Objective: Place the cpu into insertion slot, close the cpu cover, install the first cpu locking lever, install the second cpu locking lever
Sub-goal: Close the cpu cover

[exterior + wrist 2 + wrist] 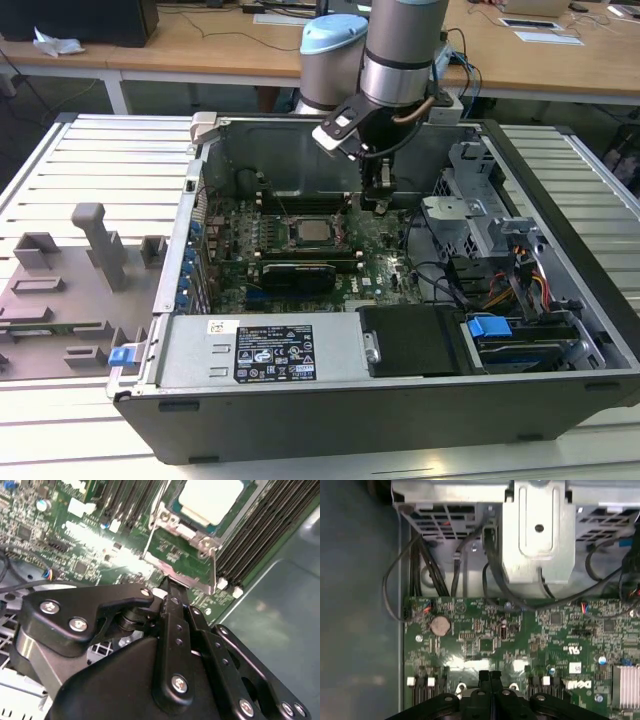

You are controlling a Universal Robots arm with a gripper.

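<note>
cpu just beyond the fingers

Bright even room light, shadowed computer case interior, white glare on circuit board and cpu

Exterior high; wrist cameras near motherboard

Black graphics card near power supply; coin battery apart.
</note>
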